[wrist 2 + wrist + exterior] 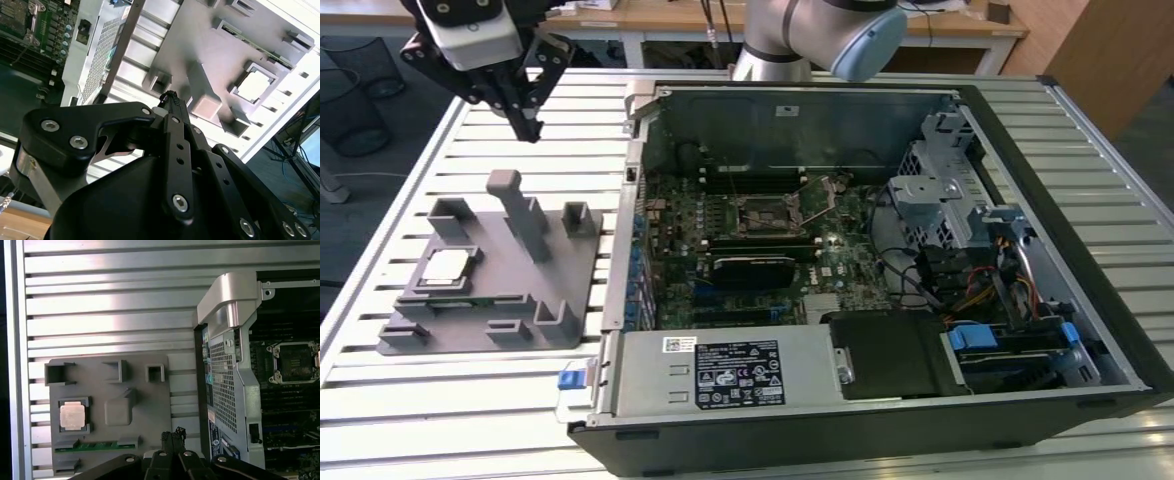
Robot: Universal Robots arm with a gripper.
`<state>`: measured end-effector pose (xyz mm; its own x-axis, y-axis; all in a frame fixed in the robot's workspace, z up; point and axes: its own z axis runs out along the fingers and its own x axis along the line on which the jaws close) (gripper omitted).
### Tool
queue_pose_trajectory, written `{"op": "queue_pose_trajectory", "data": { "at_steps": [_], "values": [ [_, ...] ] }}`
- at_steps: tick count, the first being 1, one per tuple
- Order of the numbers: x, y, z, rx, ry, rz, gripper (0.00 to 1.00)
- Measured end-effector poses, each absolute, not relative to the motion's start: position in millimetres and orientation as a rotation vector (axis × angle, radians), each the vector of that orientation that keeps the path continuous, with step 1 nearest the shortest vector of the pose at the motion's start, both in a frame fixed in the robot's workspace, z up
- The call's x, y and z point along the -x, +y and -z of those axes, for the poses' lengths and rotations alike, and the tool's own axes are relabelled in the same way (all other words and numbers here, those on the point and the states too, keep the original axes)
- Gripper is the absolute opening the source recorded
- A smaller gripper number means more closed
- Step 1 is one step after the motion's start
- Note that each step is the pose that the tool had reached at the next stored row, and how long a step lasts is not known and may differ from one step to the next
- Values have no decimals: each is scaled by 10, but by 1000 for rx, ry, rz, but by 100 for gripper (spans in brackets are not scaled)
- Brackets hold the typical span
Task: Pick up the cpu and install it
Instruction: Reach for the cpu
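Starting w/ the exterior view: find the gripper (527, 125) at 10 o'clock of the frame, high over the slatted table (440, 390), tips pinched together w/ nothing between them. Spot the cpu (447, 266) at about 7 o'clock from it, well apart, lying flat in a square pocket of the grey fixture (507, 320), silvery lid up. Note the open PC case (1067, 200) at 3 o'clock of that fixture, w/ the cpu socket (767, 212) near the middle of the motherboard (720, 290), apparently empty. Not picked up yet, so install not begun.

Moving to the second wrist view: see the clenched gripper (169, 97) up close, gripping nothing, w/ the cpu (256, 85) beyond it in its pocket and a green memory stick (260, 47) slotted in the grey fixture (200, 40) just beside.

Turning to the first wrist view: see the gripper (172, 436) closed near the edge of the grey fixture (145, 410), the cpu (73, 415) well apart across it, and the cpu socket (294, 362) inside the PC case (227, 295), on the far side of the tips from the cpu.

Judging handling: prob. light, thin, rigid. Smooth metal lid likely slippery. Underside contacts & socket pins prob. fragile. Best taken by two opposite edges of the rim, kept level, w/ a light squeeze. Pocket walls sit close round it. Can't tell how much finger room they leave.
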<state>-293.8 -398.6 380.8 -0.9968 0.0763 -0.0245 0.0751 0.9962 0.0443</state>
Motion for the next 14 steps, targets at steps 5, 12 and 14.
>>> {"op": "queue_pose_trajectory", "data": {
  "at_steps": [5, 12, 14],
  "values": [
    [2995, -3986, -3803, -118, 3112, -68, 12],
    [3067, -3986, -3796, -118, 3112, -68, 12],
    [3088, -3986, -3794, -118, 3112, -68, 12]
  ]
}}
